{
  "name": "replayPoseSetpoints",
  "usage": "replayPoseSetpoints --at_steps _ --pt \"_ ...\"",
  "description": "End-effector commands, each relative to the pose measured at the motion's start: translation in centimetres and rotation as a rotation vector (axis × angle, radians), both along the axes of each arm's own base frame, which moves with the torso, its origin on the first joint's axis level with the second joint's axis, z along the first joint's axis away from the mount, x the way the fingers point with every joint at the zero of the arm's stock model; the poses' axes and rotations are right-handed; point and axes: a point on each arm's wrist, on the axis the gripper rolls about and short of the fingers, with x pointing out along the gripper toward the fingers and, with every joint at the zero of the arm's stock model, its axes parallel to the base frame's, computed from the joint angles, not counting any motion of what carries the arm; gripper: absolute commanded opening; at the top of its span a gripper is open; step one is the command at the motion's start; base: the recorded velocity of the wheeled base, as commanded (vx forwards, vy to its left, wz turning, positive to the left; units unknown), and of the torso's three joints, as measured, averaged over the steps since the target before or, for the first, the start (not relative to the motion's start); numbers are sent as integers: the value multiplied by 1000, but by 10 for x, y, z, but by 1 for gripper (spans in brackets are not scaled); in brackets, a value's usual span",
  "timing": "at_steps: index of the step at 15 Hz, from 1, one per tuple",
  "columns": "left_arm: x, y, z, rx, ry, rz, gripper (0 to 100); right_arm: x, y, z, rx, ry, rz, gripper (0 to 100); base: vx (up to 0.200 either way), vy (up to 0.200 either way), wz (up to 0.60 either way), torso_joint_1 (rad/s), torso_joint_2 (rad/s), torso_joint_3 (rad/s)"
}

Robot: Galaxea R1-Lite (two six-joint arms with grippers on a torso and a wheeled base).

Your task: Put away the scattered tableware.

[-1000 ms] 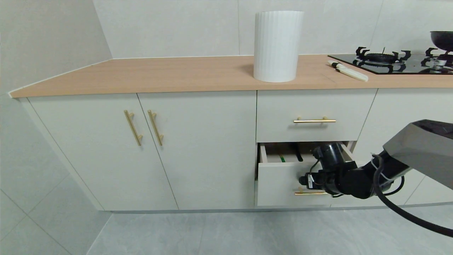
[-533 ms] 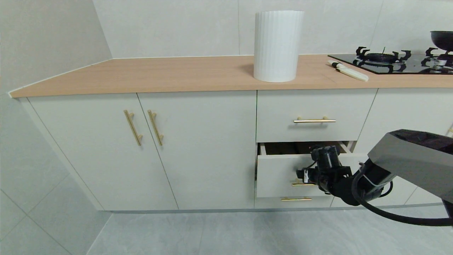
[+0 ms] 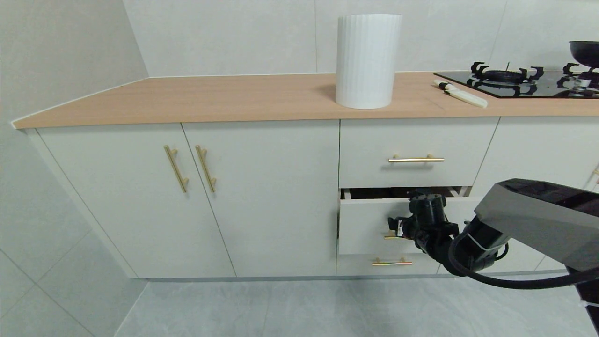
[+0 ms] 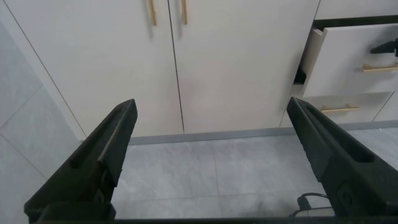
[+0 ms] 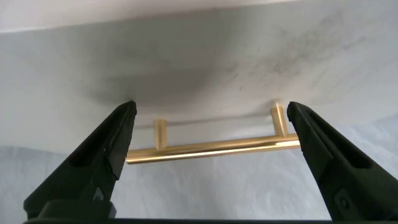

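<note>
Knife [image 3: 460,95]: cream-white, long, slim, w/ a darker band near its far end. Lies flat on the wood counter [image 3: 234,98], set diagonally: one end toward the back wall, the other toward the counter's front edge. Sits just left of the black hob [image 3: 514,86], not touching it. Can't tell blade from handle.

Drawer [image 3: 369,224]: middle of a stack of 3, pale grey front, w/ a slim gold bar handle [image 5: 214,148] fixed horiz. on 2 short posts. Partly open: front stands proud of the cabinet face, dark gap under the top drawer [image 3: 416,140], side wall showing at its left edge. Contents can't be made out.
</note>
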Motion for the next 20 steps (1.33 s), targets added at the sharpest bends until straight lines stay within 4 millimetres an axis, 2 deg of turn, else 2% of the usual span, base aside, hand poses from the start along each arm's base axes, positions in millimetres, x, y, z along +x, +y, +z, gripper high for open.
replayPoseSetpoints --at_steps 1,5,20 --pt "0 0 0 0 2 0 100 5 -2 -4 -5 -5 -19 100 0 0 0 0 0 0" --pt "0 0 0 0 2 0 100 17 -4 -9 -8 -47 -66 100 0 0 0 0 0 0" --pt "0 0 0 0 2 0 100 47 -18 3 24 -233 -191 100 0 0 0 0 0 0"
